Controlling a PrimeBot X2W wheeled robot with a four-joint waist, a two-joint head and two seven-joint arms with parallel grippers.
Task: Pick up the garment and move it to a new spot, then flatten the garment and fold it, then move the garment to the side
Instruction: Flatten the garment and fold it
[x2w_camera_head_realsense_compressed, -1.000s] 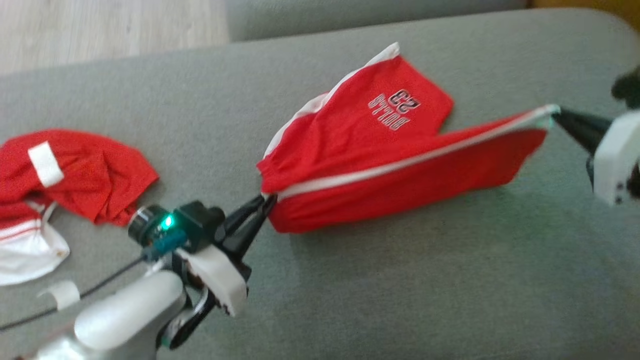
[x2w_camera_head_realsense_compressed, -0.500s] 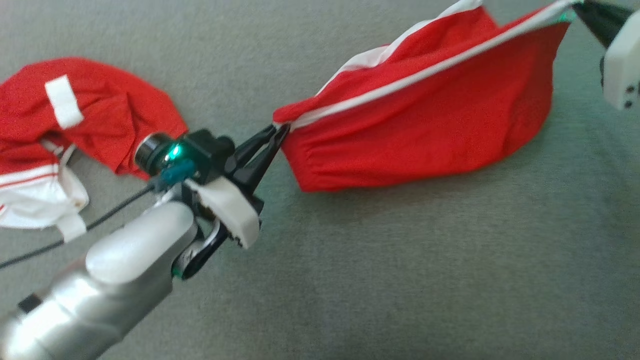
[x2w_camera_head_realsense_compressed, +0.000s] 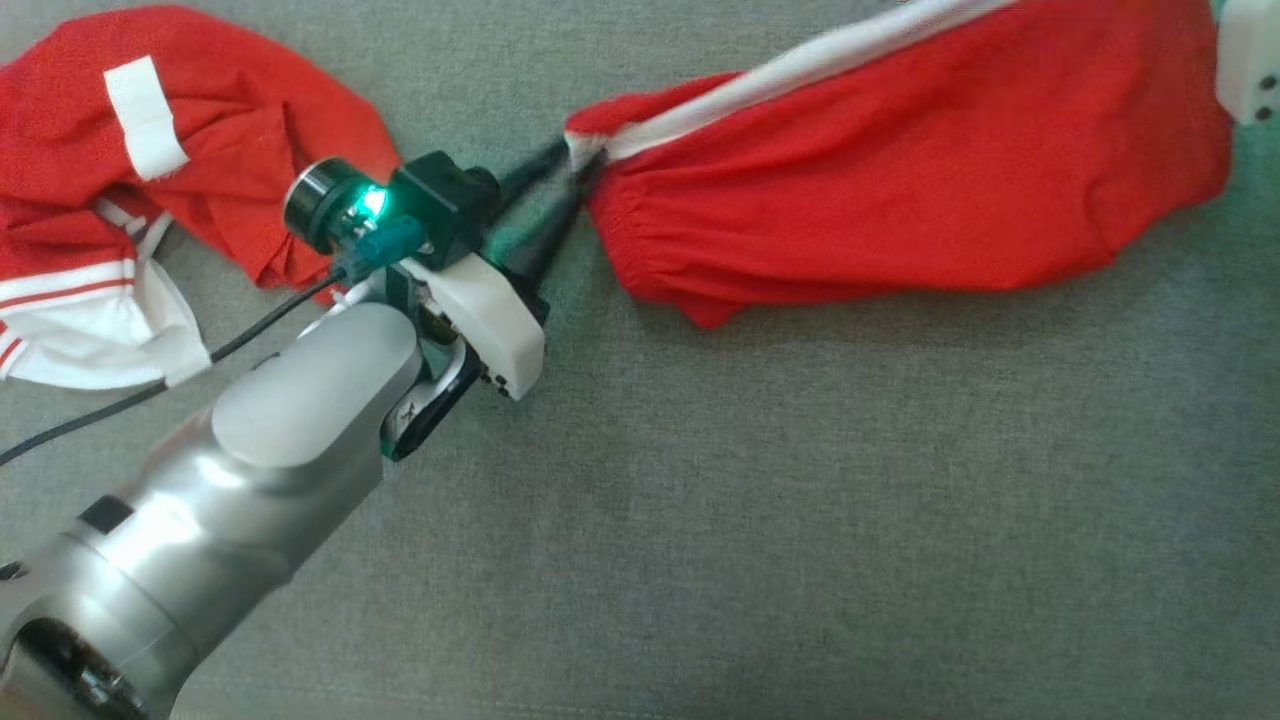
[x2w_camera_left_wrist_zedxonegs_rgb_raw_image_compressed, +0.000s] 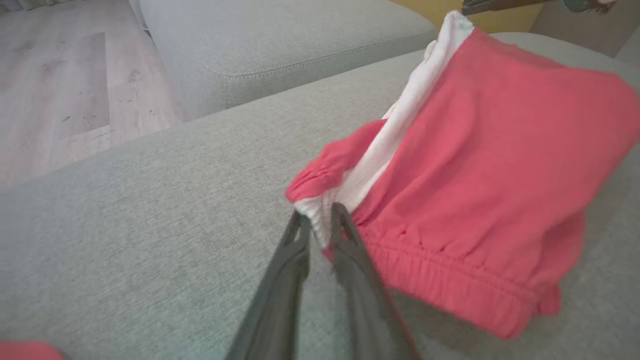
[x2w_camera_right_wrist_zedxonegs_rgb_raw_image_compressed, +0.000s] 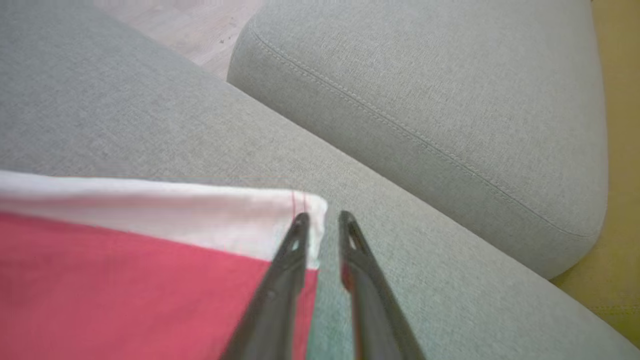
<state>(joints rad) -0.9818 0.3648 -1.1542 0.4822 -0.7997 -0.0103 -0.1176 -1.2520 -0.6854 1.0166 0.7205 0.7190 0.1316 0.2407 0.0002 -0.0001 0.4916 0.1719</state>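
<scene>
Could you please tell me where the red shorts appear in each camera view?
Head view: red shorts across the upper right.
Left wrist view: right half, beyond the left tool.
Right wrist view: lower left.
Shared landmark: their white side stripe.

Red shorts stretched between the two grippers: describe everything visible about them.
The red shorts look like soft knit fabric, with a white side stripe along the upper edge and a gathered elastic waistband. They are doubled over and stretched sideways, sagging onto the grey sofa cushion. The waistband corner sits between the slightly parted fingers of the left gripper; whether it is pinched is unclear. At the other end, the white corner lies against one finger of the right gripper, whose jaws stand open.
</scene>
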